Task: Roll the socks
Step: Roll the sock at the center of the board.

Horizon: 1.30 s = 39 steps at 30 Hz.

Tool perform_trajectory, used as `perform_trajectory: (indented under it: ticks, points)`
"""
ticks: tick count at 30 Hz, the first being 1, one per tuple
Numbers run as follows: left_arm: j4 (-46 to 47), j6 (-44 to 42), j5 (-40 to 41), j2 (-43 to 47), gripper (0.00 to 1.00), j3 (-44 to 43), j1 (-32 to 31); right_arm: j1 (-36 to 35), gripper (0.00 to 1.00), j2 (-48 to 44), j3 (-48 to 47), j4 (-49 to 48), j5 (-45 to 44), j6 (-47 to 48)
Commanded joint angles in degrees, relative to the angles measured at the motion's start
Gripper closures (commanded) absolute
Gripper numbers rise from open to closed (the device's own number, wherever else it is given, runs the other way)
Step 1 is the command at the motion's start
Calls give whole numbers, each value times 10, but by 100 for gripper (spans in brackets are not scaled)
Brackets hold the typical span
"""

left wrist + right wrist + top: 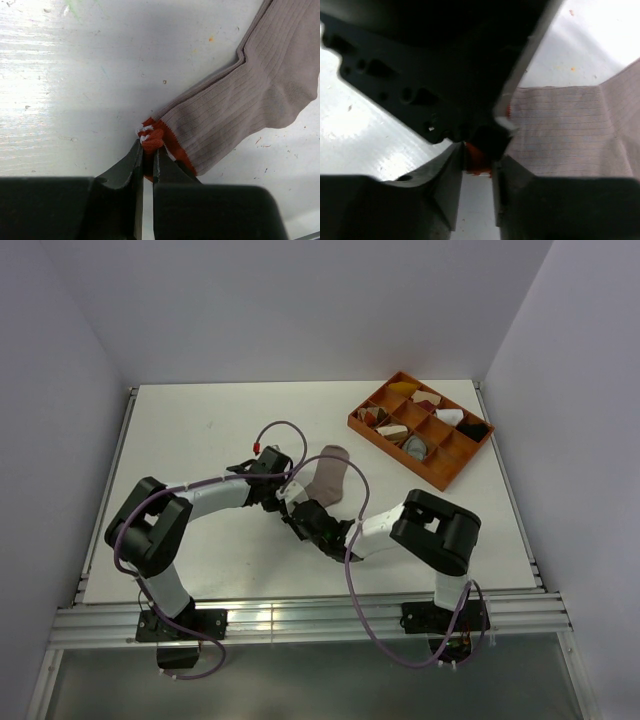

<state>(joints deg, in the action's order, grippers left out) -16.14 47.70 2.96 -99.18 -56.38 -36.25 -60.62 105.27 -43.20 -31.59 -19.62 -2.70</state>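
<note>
Table (200, 420) w/ orange tray (398, 454) at 2 o'clock, pinkish-tan sock (330, 475) flat near ctr, your L gripper (148, 150) pinching its red cuff (172, 142) at sock's 8 o'clock end, R gripper (479, 160) jaws narrow around same cuff, can't tell if gripping.

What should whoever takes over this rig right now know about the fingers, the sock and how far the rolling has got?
Left gripper: fingers shut on the pinkish-tan sock at its red cuff.
Right gripper: fingers either side of the same cuff; whether they grip it cannot be told.
Sock: lying unrolled on the table, left of the orange tray. A second sock lies under this one, and more are in the tray.
Done: cuff pinched.
Left: all the rolling.
</note>
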Motion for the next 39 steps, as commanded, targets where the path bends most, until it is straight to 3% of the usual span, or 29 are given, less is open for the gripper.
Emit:
perform_trajectory:
  ticks: [1, 2, 6, 13, 15, 21, 31, 39]
  points:
    - [-32, 4, -10, -9, 96, 6, -6, -4, 72, 5, -25, 21, -39, -33]
    - [-31, 6, -10, -8, 94, 6, -6, -3, 81, 5, -28, 39, -42, -38]
    - [-26, 26, 5, 6, 81, 7, -5, 3, 99, -10, -24, 65, -26, -70]
    - [14, 76, 23, 51, 48, 25, 21, 65, 100, -47, -14, 117, 51, -183]
    - [39, 94, 18, 71, 45, 40, 35, 86, 100, -53, -9, 130, 67, -218]
    - [135, 81, -56, 94, 43, 55, 70, 125, 100, -80, 34, 90, 140, -240]
    - [85, -54, -208, -54, 45, -98, 73, 133, 100, -68, 40, 56, 179, -219]
    - [51, -89, -240, -142, 47, -175, 54, 139, 100, -65, 39, 55, 184, -219]
